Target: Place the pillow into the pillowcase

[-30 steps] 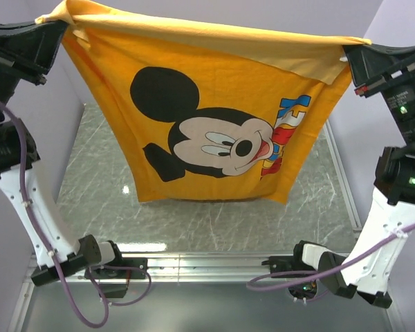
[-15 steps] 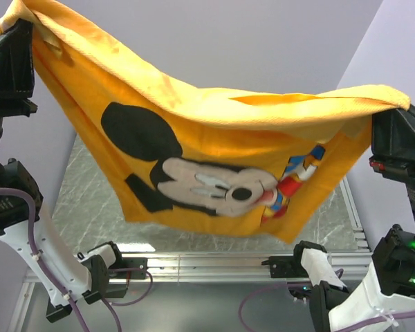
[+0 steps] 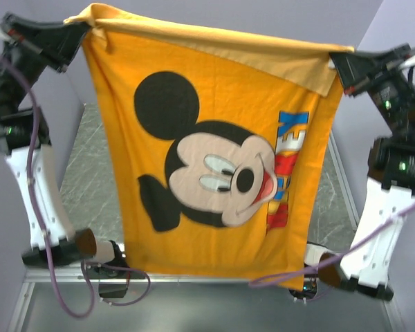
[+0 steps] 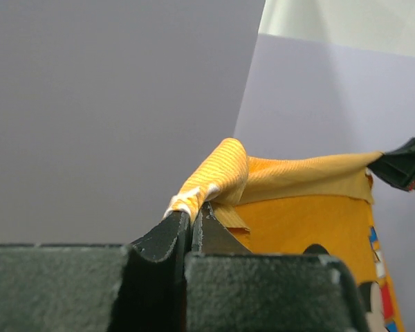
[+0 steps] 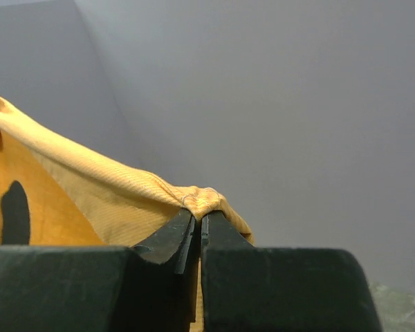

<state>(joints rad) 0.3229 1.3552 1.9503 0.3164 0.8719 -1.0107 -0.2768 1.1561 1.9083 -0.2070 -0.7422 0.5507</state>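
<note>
**Operator:** What do my end effectors have?

**Spotter:** Your left end effector (image 4: 191, 214) is clamped tight on a bunched top corner of the case (image 3: 214, 138). Your right end effector (image 5: 198, 218) pinches the opposite top corner the same way. Each wrist view shows only orange cloth squeezed between closed fingers.

**Operator:** And beyond the grip?

**Spotter:** The case hangs between your two arms as one flat sheet. The Mickey face is turned to the overhead camera, and a paler flap is folded over along the top edge.

**Operator:** What has just changed?

**Spotter:** A second ago you held it taut and high. Half a second ago it billowed, with the top edge sagging and the print slanted. Now it hangs straight again. It fills more of the overhead view, its lower edge reaches down toward your arm bases, and it covers more of the bench (image 3: 90, 180). It reads as a shake-out.

**Operator:** What does that mean for the task?

**Spotter:** The case is smoothed, but I judge the insertion not yet begun, because it hangs thin with no bulk inside. The pillow shows in none of your views. It may lie behind the cloth, but I cannot tell. I also cannot tell which edge is the opening. With both end effectors occupied, you will likely need to free one before you can take the pillow.
</note>
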